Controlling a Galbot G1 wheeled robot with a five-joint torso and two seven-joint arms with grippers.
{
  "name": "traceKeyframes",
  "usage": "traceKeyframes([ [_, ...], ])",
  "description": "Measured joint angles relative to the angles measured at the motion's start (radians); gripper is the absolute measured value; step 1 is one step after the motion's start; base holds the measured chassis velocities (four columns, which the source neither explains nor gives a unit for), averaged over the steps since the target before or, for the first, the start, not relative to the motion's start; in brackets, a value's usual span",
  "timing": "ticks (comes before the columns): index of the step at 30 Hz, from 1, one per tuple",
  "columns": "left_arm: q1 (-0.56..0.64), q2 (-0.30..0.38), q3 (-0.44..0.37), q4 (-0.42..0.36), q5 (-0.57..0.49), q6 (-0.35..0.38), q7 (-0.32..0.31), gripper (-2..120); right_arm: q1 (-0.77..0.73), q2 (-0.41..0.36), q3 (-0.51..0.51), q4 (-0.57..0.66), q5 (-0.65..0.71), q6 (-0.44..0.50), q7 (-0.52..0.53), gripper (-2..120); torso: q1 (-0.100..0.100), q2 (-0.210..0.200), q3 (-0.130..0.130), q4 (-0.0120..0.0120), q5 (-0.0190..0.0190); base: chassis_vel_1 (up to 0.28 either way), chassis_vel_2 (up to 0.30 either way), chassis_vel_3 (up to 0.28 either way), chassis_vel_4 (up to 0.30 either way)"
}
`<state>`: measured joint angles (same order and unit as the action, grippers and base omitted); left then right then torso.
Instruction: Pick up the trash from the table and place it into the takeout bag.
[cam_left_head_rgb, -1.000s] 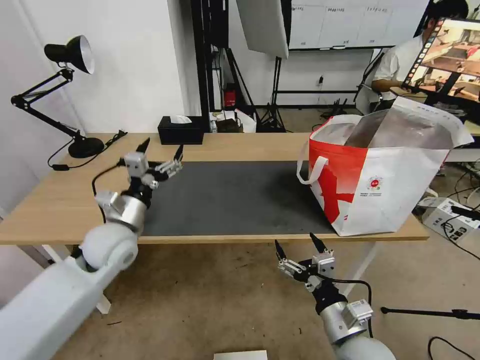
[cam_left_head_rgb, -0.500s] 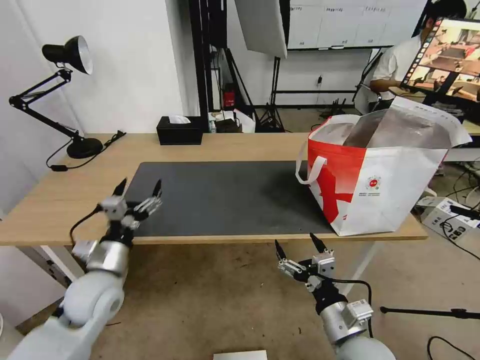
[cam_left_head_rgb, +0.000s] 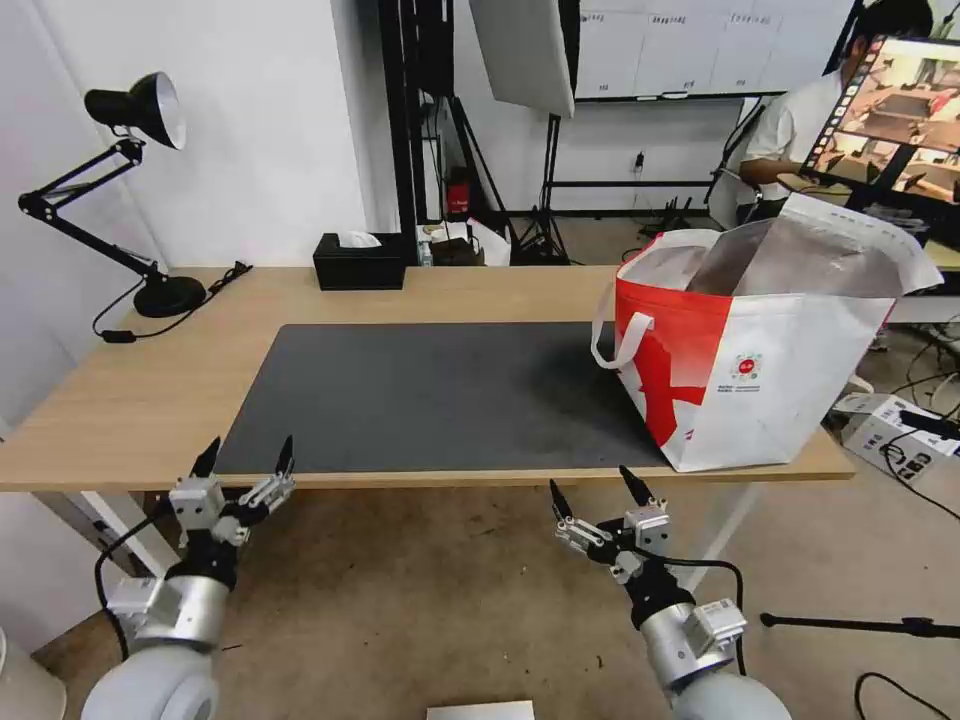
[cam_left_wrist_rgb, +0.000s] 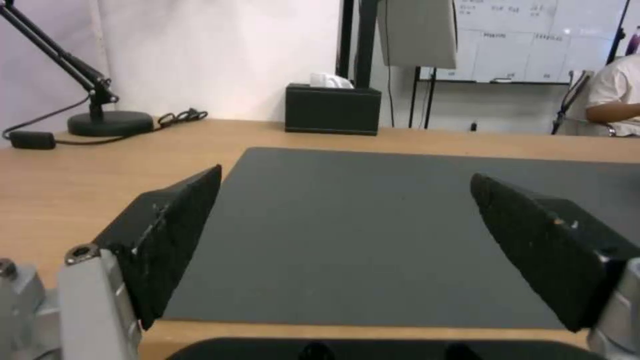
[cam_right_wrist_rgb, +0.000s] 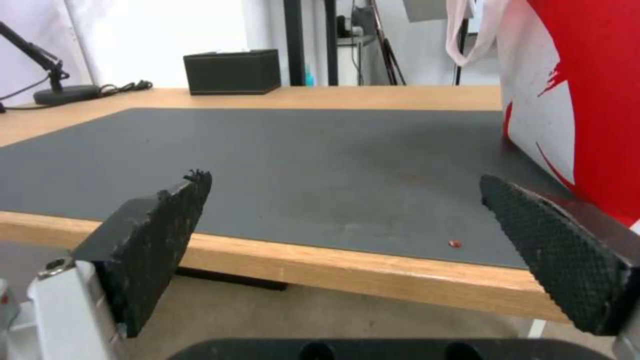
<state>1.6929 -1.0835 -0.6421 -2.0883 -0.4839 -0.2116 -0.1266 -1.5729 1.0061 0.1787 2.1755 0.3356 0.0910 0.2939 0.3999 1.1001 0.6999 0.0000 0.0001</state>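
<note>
Fingers spread wide on both sides, with nothing between them: I see my left gripper (cam_left_head_rgb: 245, 455) low at the lower left of the head view, just at the table's near edge, and my right gripper (cam_left_head_rgb: 593, 485) at the lower centre, in front of and below that edge. In the left wrist view the two black fingers (cam_left_wrist_rgb: 167, 235) frame bare mat; in the right wrist view the textured pads (cam_right_wrist_rgb: 150, 240) do the same, hanging in front of the near edge.

The table (cam_left_head_rgb: 130, 400) runs across the middle of the head view, its dark-grey mat (cam_left_head_rgb: 440, 395) covering most of the centre. On the mat I can make out one tiny red speck (cam_right_wrist_rgb: 455, 243) near the front edge, close to the bag's foot.

The takeout bag (cam_left_head_rgb: 760, 380) stands upright at the right of the head view, on the right end of the table, partly on the mat. Its mouth gapes open, showing silver foil lining; from my angle I cannot tell what lies inside. A white loop handle (cam_left_head_rgb: 615, 335) hangs down its red side.

At the far edge of the table, upper centre-left, sits a black tissue box (cam_left_head_rgb: 360, 260) with a white tissue poking out of the top. A black desk lamp (cam_left_head_rgb: 135, 105) stands at the upper left.
</note>
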Motion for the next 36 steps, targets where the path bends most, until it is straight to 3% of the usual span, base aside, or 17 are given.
traceKeyframes([
  [10, 0.067, -0.026, -0.006, 0.023, 0.017, -0.073, 0.031, 100, 0.0, 0.0, 0.0, 0.0, 0.0, 0.0, 0.0, 100, 0.0, 0.0, 0.0, 0.0, 0.0, 0.0, 0.0, 0.0, 0.0],
  [36, 0.068, -0.027, 0.002, 0.026, 0.026, -0.073, 0.032, 100, 0.0, 0.0, 0.0, 0.0, 0.0, 0.0, 0.0, 100, 0.0, 0.0, 0.0, 0.0, -0.0001, 0.0, 0.0, 0.0, 0.0],
])
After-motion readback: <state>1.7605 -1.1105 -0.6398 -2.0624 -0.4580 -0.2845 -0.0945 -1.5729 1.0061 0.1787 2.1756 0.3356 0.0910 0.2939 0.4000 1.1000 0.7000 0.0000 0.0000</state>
